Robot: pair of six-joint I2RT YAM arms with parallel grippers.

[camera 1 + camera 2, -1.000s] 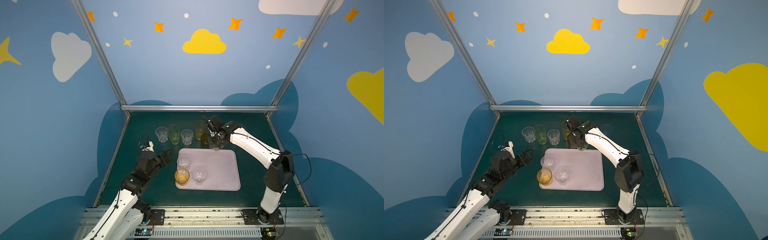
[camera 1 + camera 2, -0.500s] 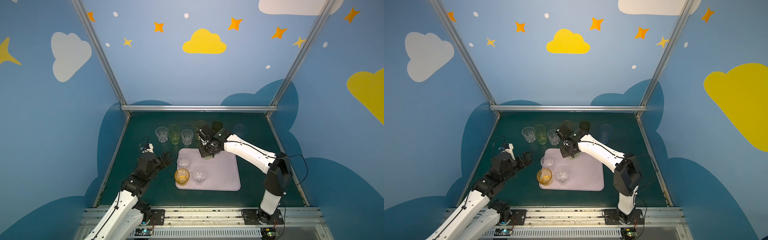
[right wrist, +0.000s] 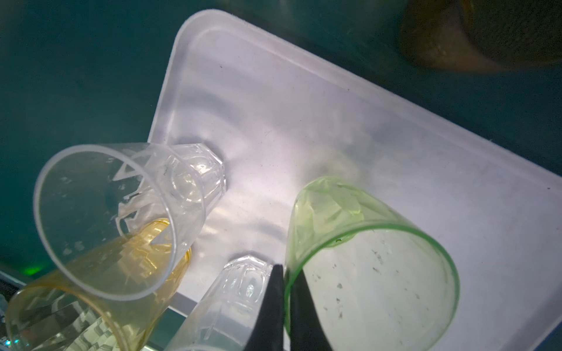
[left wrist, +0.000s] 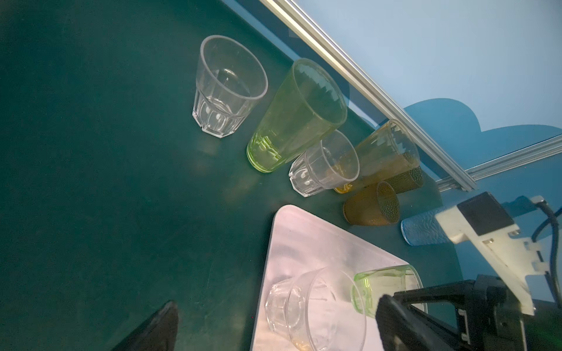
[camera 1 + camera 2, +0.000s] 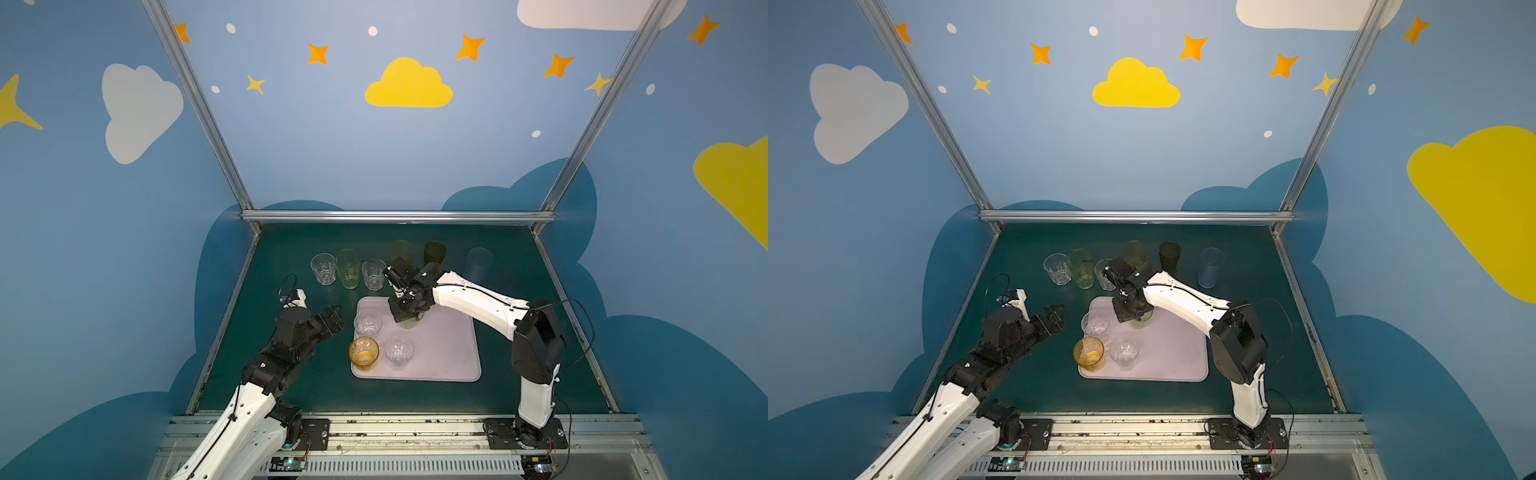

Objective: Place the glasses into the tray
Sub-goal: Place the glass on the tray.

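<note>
Right gripper (image 3: 286,275) clamps short green glass (image 3: 365,258) rim over tray (image 3: 304,91); tilted release risks toppling onto clear glass (image 5: 368,323). Left gripper (image 5: 332,319) apart.

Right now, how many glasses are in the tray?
4: amber glass at the near-left corner, near clear glass beside it, far clear glass behind it, green glass farthest back, pinched by the right gripper.

Both top views look down from high; close wrist cameras share the tray (image 4: 304,243) (image 3: 304,106).
</note>
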